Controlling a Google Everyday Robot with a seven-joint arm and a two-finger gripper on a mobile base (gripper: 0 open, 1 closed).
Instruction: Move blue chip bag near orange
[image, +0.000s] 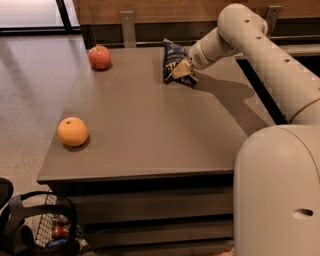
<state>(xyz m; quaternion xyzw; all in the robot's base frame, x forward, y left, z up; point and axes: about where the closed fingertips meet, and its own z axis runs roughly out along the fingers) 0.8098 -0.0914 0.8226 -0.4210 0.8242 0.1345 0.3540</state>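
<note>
The blue chip bag (172, 61) stands crumpled on the far part of the grey table (150, 135), right of centre. My gripper (182, 70) reaches in from the right, sits at the bag's lower right side and is shut on it. The bag rests at table level. The orange (73, 131) lies near the table's front left edge, far from the bag.
A reddish apple (99, 57) sits at the table's far left corner. My white arm (260, 45) spans the right side, and my base (277, 195) fills the lower right. A black wire basket (40, 227) stands on the floor at lower left.
</note>
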